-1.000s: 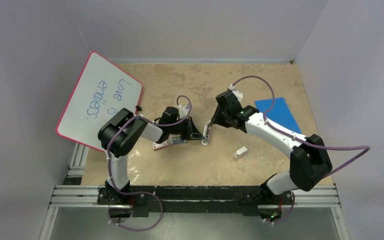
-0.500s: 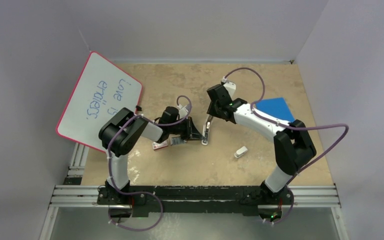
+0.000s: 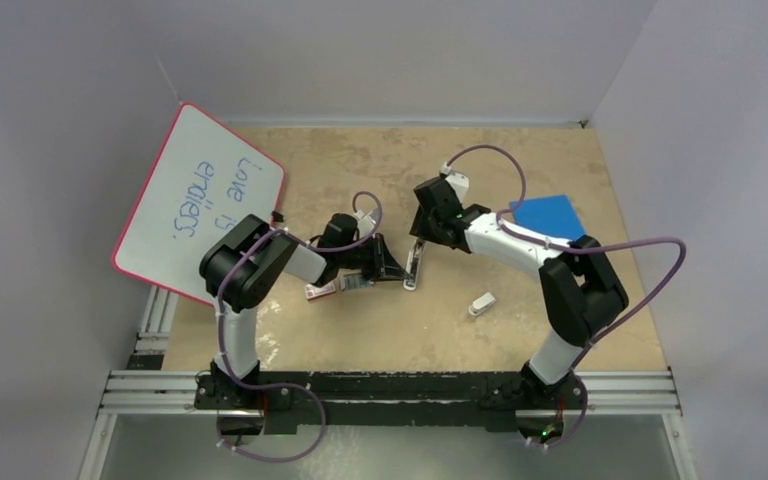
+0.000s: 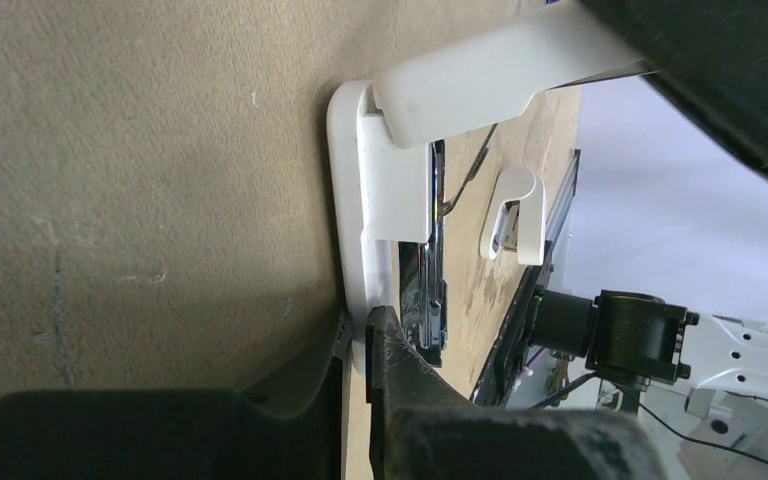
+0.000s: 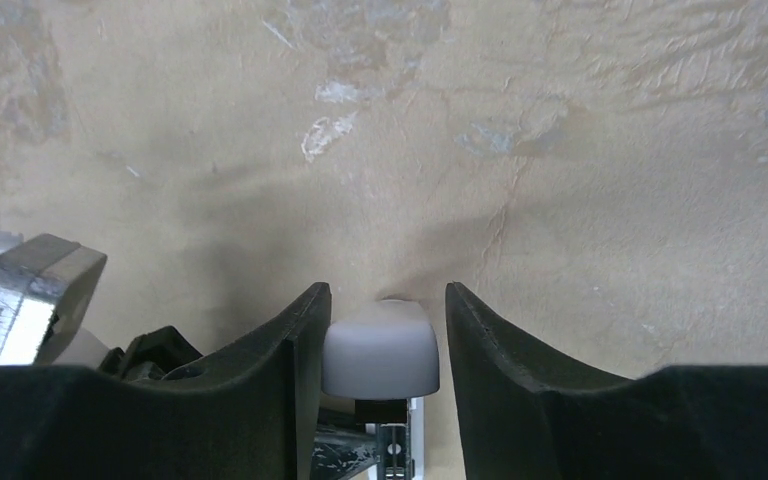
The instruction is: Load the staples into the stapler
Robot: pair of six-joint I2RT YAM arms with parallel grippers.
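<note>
We saw the tan table (image 3: 360, 165) filling most of the top view. A red-edged whiteboard (image 3: 200, 200) with blue handwriting leaned over its left edge. The left arm (image 3: 260, 265) reached in from its base towards the middle of the table, and the right arm (image 3: 520, 245) bent across from the other side to meet it. A blue sheet (image 3: 552, 213) lay flat behind the right arm's elbow.

Between the two wrists lay the stapler (image 3: 413, 268), running roughly front to back on the table. In the left wrist view we found it hinged open, with its white upper arm lifted away from the base and the metal channel showing.

The left gripper (image 4: 360, 316) was closed tight, pinching the rim of the stapler's base at one end. The right gripper (image 5: 386, 290) straddled the stapler's other, rounded white end. Its jaws stood a little apart and gripped nothing. One finger sat against the cap and a thin gap showed at the other.

A red-and-white box (image 3: 322, 291) lay under the left forearm. A short white piece (image 3: 481, 303) sat alone nearer the right arm's base, well apart from the stapler. The staples (image 3: 357, 284), a small grey block, rested on the table just beside the box and near the left gripper.
</note>
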